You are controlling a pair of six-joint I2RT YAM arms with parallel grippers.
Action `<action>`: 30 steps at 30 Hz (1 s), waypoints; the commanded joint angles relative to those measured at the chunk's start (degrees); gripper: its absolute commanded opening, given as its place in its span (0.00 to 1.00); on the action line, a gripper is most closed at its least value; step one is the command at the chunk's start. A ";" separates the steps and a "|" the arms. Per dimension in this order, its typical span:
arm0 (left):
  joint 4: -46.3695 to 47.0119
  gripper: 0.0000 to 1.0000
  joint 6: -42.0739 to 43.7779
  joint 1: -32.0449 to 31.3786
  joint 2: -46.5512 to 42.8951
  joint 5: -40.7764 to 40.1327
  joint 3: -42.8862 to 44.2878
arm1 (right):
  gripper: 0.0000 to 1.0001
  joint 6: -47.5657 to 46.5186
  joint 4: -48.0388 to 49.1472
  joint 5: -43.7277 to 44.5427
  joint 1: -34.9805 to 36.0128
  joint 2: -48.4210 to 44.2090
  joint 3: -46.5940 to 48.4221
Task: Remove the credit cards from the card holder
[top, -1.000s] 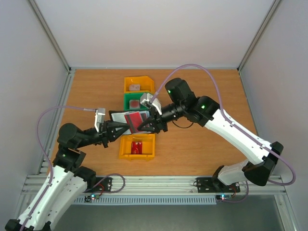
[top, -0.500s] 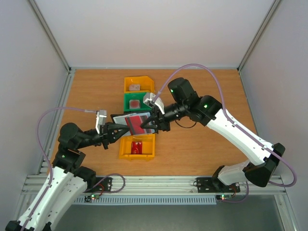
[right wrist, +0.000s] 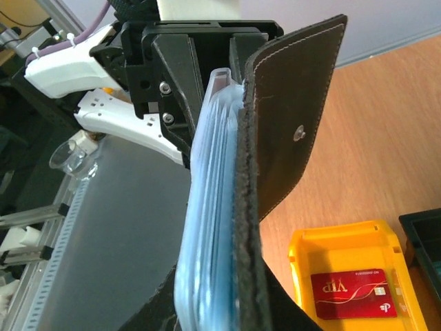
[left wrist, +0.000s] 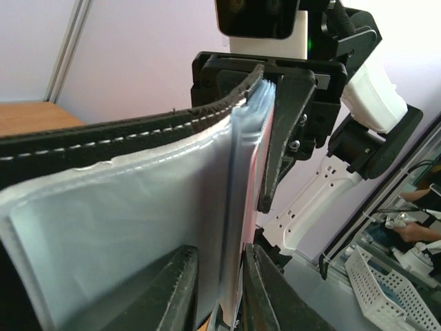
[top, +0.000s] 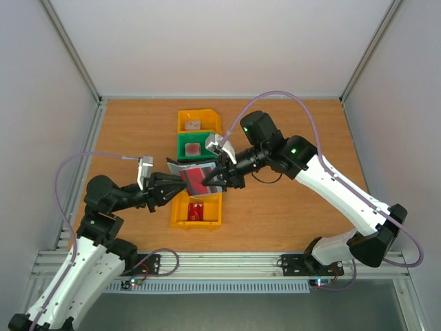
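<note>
Credit cards show in two places: a red card point(top: 198, 181) sits in the sleeves of the card holder point(top: 186, 171), which is held in the air at the centre of the top view, and a red VIP card point(right wrist: 353, 293) lies flat in the near yellow bin point(top: 176, 221) directly below it. Holding the holder over that bin looks deliberate, so a freed card would drop into it rather than onto the wooden table point(top: 289, 207). The holder stands on edge, its black stitched cover bowed outward and its shiny grey-blue sleeves fanned, probably so a single sleeve can be reached. The right gripper point(right wrist: 220, 310) comes in from the right of the top view, and in its own camera its jaws are clamped on the cover and sleeve stack together, carrying the holder. The left gripper point(left wrist: 220, 252) meets it from the left; its jaws stand narrowly apart on either side of a sleeve, and I cannot tell whether they pinch it. Opposed grips like these would let one arm steady the holder while the other works a card loose. Farther up the frame stand a green bin point(top: 180, 146) and a far yellow bin point(top: 182, 124), each holding something too small to name.
</note>
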 commanded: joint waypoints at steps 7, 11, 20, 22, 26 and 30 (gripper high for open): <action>8.26 0.14 -4.93 0.41 2.16 -1.80 -1.67 | 0.06 -1.51 0.78 -7.61 -0.10 0.94 1.47; 9.14 0.00 -4.00 0.28 2.01 0.47 -1.32 | 0.08 -1.39 1.13 -7.29 -0.10 0.96 1.31; 4.59 0.00 -4.21 0.94 -0.10 -0.18 -1.09 | 0.31 -1.27 0.80 -3.21 -2.09 -2.35 -1.10; 4.39 0.00 -3.93 1.06 -0.01 0.13 -0.82 | 0.24 -1.41 0.36 -3.12 -2.27 -2.93 -1.41; 2.74 0.00 -3.01 1.19 -0.25 0.97 -0.41 | 0.02 -1.93 -1.02 -2.70 -2.70 -3.52 -1.61; -2.86 0.00 0.96 1.56 -0.87 1.35 0.79 | 0.01 -2.85 -2.93 -2.20 -3.54 -4.43 -1.51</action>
